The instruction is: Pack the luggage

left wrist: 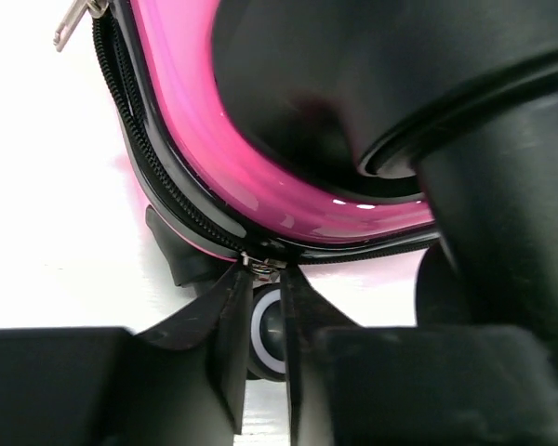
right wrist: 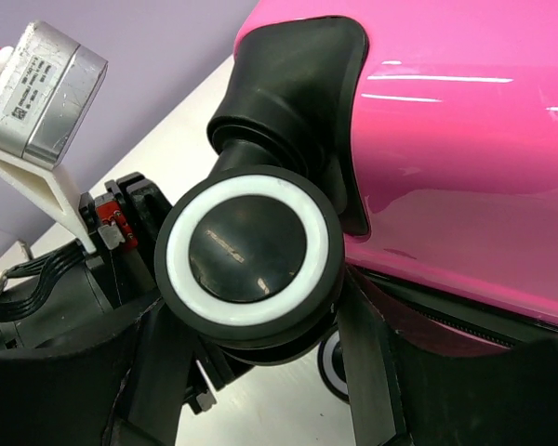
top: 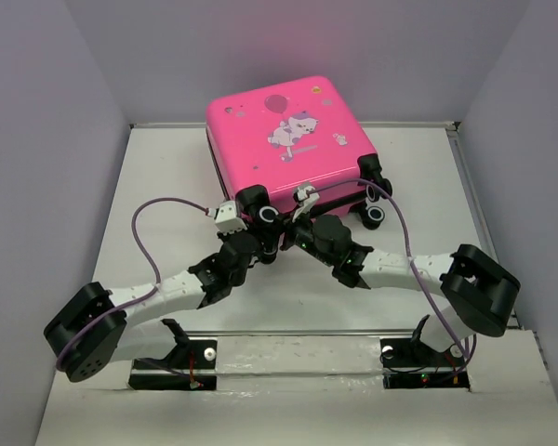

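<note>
So the left pincer (left wrist: 263,279) had its fingers (left wrist: 225,325) drawn nearly together, with only a thin slit between them. The tips were pinched on the little metal zipper pull (left wrist: 260,265) sitting right at their ends. The black zipper (left wrist: 158,177) curved up and away from the tips around the rounded corner of the luggage (top: 279,139), glossy pink shell directly ahead of the fingers. Through the slit you could just make out a white-ringed wheel behind them.

The luggage itself lay flat on the white table (top: 167,186), just beyond both pincers, printed side up and wheel end facing them.

The right pincer (right wrist: 260,302) sat right beside the left one. Its fingers stood a fair way apart, one pressed to each side of a caster wheel (right wrist: 246,249) (black hub, white ring), so it was clamped on that. The wheel's black housing rose straight ahead of the tips and the pink shell spread off to their right.
</note>
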Available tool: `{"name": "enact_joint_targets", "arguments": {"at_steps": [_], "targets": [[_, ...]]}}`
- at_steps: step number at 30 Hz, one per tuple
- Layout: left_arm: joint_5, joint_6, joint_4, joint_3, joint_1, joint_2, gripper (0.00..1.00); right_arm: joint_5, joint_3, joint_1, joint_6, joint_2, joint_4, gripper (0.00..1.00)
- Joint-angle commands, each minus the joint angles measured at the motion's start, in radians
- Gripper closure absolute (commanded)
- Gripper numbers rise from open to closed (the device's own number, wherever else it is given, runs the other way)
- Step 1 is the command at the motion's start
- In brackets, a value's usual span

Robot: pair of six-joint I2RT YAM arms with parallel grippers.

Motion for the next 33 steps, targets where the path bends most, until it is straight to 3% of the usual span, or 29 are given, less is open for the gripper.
{"name": "enact_joint_targets", "arguments": {"at_steps": [1, 4, 14, 21, 30, 31, 33], "targets": [[-0.243, 0.01, 0.144, 0.087, 0.018, -0.002, 0.86, -0.086, 0.006, 0.061, 0.037, -0.022, 0.099, 0.93], [-0.273, 0.029, 0.132, 0.077, 0.018, -0.025, 0.94, -0.041, -0.022, 0.061, 0.036, -0.046, 0.1, 0.93], [-0.244, 0.015, 0.055, -0.079, 0.074, -0.151, 0.94, 0.124, -0.139, 0.061, -0.012, -0.221, 0.028, 0.93], [-0.078, 0.014, 0.014, -0.156, 0.241, -0.304, 0.94, 0.193, -0.215, 0.061, -0.045, -0.393, -0.101, 0.93], [0.107, -0.035, 0.015, -0.053, 0.457, -0.211, 0.94, 0.125, -0.255, 0.061, -0.038, -0.502, -0.176, 0.93], [0.15, -0.066, 0.015, -0.045, 0.461, -0.217, 0.93, 0.111, -0.249, 0.061, -0.036, -0.497, -0.181, 0.93], [0.201, -0.072, 0.012, -0.038, 0.459, -0.255, 0.8, 0.077, -0.235, 0.061, -0.044, -0.482, -0.185, 0.93]]}}
